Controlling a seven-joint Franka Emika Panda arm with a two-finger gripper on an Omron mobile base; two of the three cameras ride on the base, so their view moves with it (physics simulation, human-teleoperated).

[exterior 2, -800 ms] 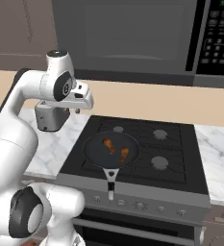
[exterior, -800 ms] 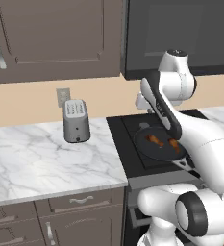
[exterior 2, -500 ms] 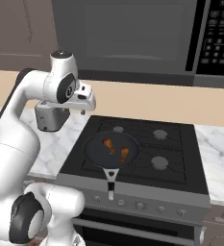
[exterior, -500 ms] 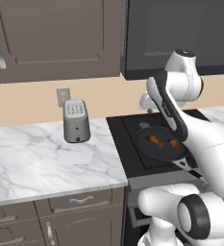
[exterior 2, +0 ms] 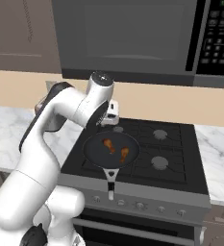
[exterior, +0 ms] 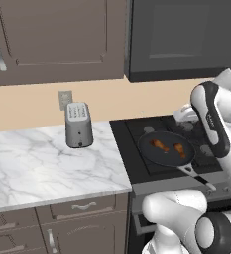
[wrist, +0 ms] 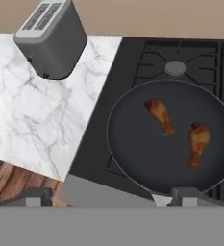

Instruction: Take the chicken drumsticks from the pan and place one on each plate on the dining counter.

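The dark pan (exterior: 166, 150) (exterior 2: 110, 149) (wrist: 132, 144) sits on the stove's front left burner, handle toward me. Two orange-brown chicken drumsticks lie apart inside it: one (exterior: 160, 145) (exterior 2: 108, 144) (wrist: 160, 116) toward the left, the other (exterior: 179, 147) (exterior 2: 124, 154) (wrist: 198, 143) toward the right. My gripper (exterior: 185, 114) (exterior 2: 111, 115) (wrist: 108, 196) hangs above the pan's front left edge, open and holding nothing. In the hand view its fingertips (wrist: 34, 196) stand far apart, looking down on the pan. The plates and the dining counter are out of view.
The black stove (exterior: 137, 130) (exterior 2: 173, 144) has a microwave (exterior 2: 132, 38) above it. A grey toaster (exterior: 79, 124) (wrist: 51, 37) stands on the marble counter over drawers (exterior: 37, 166) (wrist: 31, 115), left of the stove, below a wall outlet (exterior: 64, 99). Brown cabinets (exterior: 57, 39) hang overhead.
The arm has swung toward the stove, carrying the gripper right and lower, from beside the pan to above its front left edge. Pan and drumsticks have not moved.
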